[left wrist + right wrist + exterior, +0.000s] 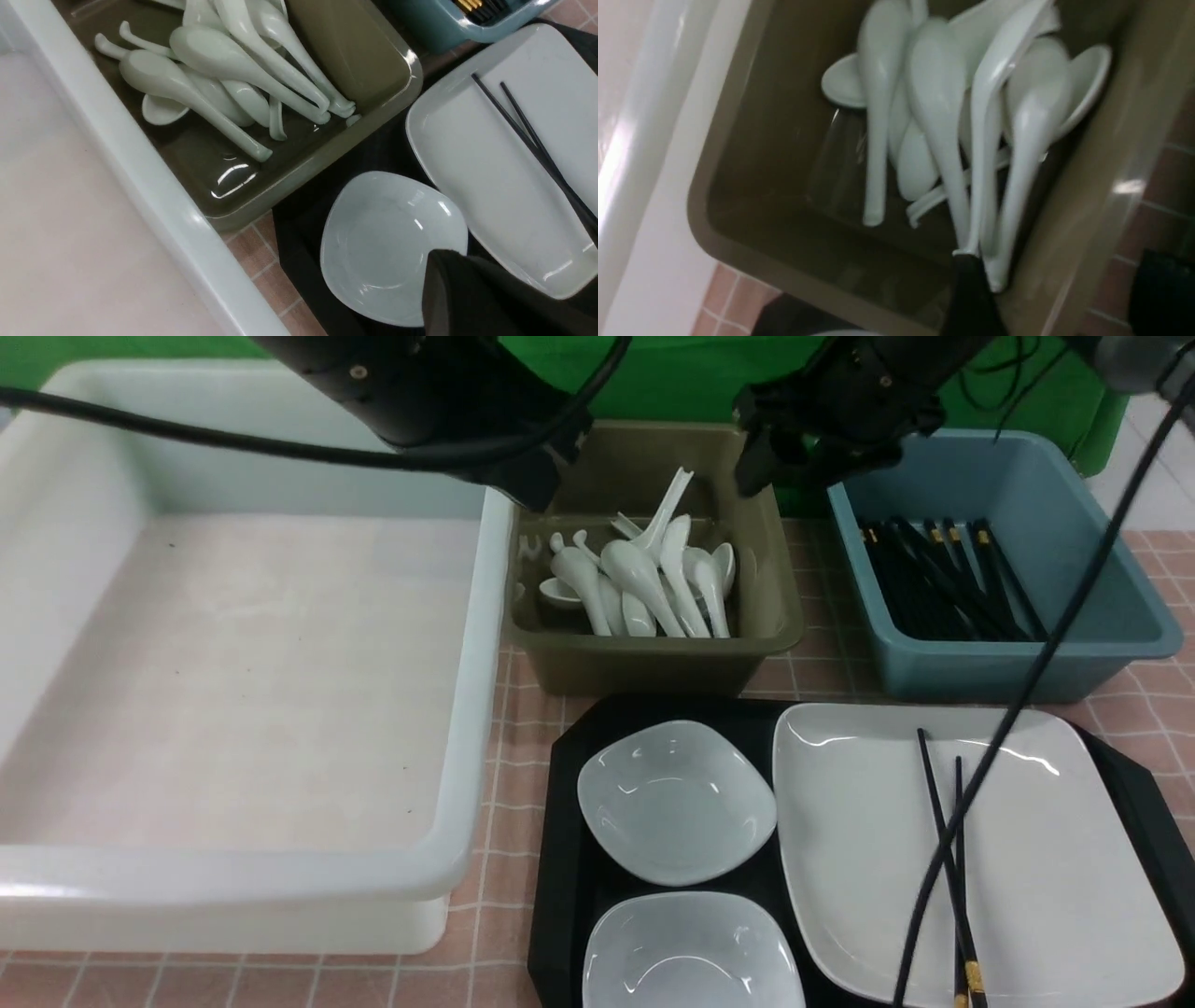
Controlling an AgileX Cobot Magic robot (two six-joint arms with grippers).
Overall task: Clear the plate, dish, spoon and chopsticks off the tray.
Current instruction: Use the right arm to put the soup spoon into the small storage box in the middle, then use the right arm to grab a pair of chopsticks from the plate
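On the black tray [560, 859] lie two small white dishes [676, 800] [689, 957] and the big white plate [859, 859]. The black chopsticks [948, 859] rest crossed on the plate. A white spoon [665, 509] leans steeply on the spoon pile in the olive bin, its handle end clear of my right gripper [1064, 298]. That gripper hangs open over the bin's right side, nothing between its jaws. My left gripper [439, 261] is shut and empty, high up near the left side of the olive bin.
A large white tub [467, 709] fills the left side. The olive bin [653, 663] with several spoons stands behind the tray. A blue bin [1074, 644] at the back right holds several black chopsticks. A black cable [990, 756] hangs across the plate.
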